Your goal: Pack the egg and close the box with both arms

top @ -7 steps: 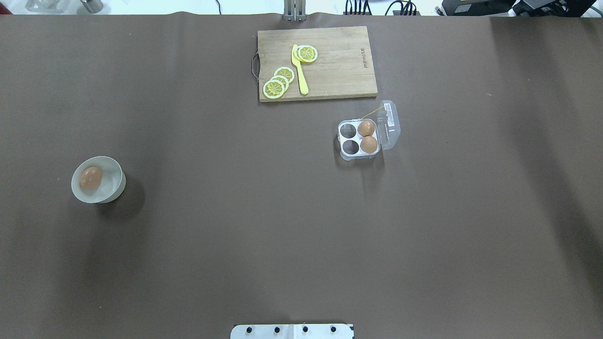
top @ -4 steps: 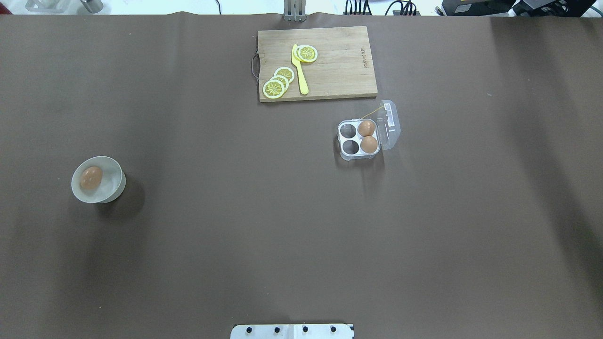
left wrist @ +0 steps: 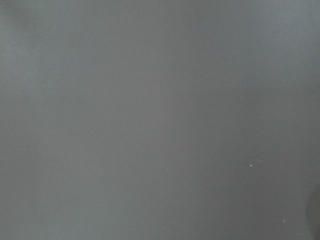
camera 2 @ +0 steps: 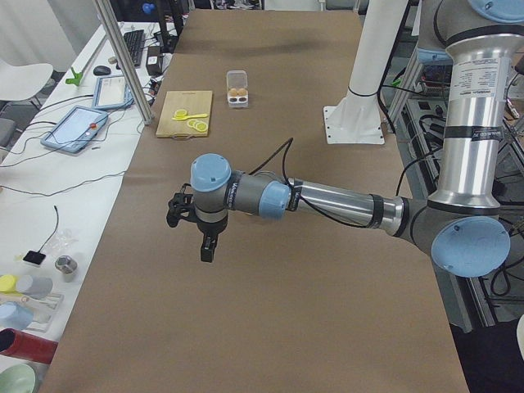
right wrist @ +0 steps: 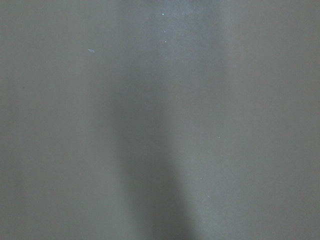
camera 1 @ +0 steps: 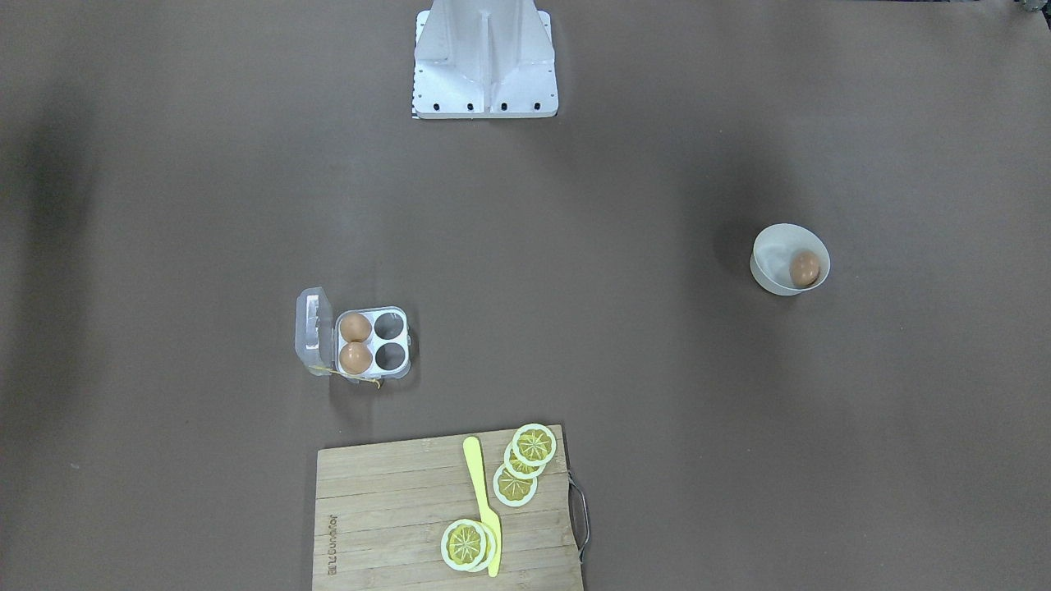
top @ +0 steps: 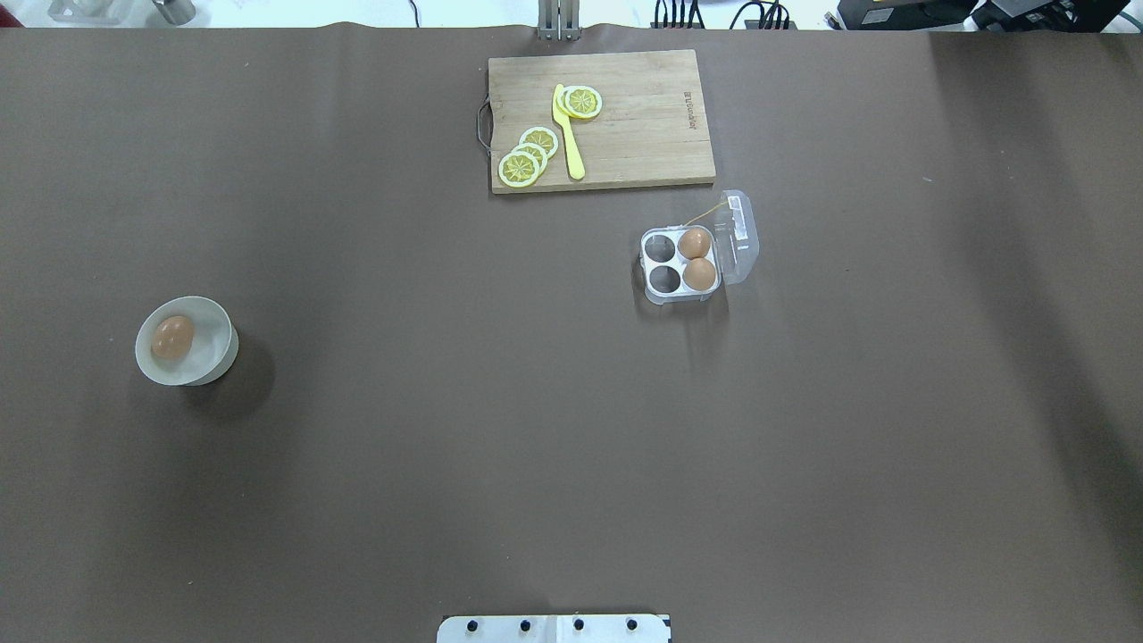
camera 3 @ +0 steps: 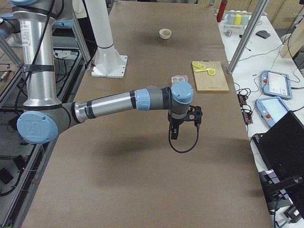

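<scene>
A brown egg [top: 172, 338] lies in a white bowl [top: 223, 357] on the table's left; it also shows in the front-facing view [camera 1: 805, 268]. The clear box [top: 663, 279] stands open right of centre, its lid [top: 743, 234] tipped to the right. Two brown eggs [top: 695, 242] [top: 699, 273] fill its right cells; the two left cells are empty. The left gripper [camera 2: 205, 252] hangs above bare table in the exterior left view. The right gripper [camera 3: 174, 135] hangs above bare table in the exterior right view. I cannot tell whether either is open or shut. Both wrist views show only table surface.
A wooden cutting board [top: 643, 134] with lemon slices [top: 521, 167] and a yellow knife [top: 568, 134] lies at the far edge, just behind the box. The white robot base [top: 554, 629] sits at the near edge. Brown paper covers the table.
</scene>
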`<state>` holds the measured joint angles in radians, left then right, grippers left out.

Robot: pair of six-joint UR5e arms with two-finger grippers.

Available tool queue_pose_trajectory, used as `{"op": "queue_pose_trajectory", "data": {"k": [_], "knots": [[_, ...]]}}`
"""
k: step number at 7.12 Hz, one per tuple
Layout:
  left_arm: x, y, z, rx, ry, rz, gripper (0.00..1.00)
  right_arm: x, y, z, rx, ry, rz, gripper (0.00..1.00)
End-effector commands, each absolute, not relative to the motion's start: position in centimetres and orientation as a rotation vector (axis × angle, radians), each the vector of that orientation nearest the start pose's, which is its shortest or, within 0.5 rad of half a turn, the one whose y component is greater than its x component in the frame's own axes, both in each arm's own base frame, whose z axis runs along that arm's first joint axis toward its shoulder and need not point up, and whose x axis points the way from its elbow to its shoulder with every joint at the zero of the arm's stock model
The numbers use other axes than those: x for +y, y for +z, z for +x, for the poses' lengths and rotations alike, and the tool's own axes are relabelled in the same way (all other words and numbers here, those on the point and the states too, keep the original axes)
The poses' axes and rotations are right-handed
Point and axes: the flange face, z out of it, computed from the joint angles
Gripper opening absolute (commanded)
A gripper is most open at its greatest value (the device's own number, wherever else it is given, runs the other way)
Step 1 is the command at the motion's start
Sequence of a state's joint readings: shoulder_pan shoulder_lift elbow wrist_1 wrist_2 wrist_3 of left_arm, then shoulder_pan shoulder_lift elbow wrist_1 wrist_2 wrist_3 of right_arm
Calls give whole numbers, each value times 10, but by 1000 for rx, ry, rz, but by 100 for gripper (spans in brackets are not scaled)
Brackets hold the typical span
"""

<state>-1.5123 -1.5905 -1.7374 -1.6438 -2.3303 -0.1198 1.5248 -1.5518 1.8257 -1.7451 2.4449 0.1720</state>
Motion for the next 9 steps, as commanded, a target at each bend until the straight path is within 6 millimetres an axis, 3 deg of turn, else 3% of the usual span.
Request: {"op": "queue_pose_trajectory", "data": {"k": [1,2,3,4,5,7,9], "knots": [[-524,534,-12,790,103,252,98,-493,527,34,-880,92,-1,100],[-552,496,-4,797,133,313,98,-493,526,33,-882,91,0,100],[-560,486,8,806,145,313,98,-493,526,33,-891,92,-3,100],[-568,460,63,833,135,272,98,-494,528,33,-894,93,-5,100],[-565,447,93,856,88,228,98,-495,529,33,-893,93,-7,100],[-541,420,148,899,51,159,98,-494,527,32,-896,91,-2,100],[-515,424,202,827,20,131,98,-493,526,32,-898,88,5,100]]}}
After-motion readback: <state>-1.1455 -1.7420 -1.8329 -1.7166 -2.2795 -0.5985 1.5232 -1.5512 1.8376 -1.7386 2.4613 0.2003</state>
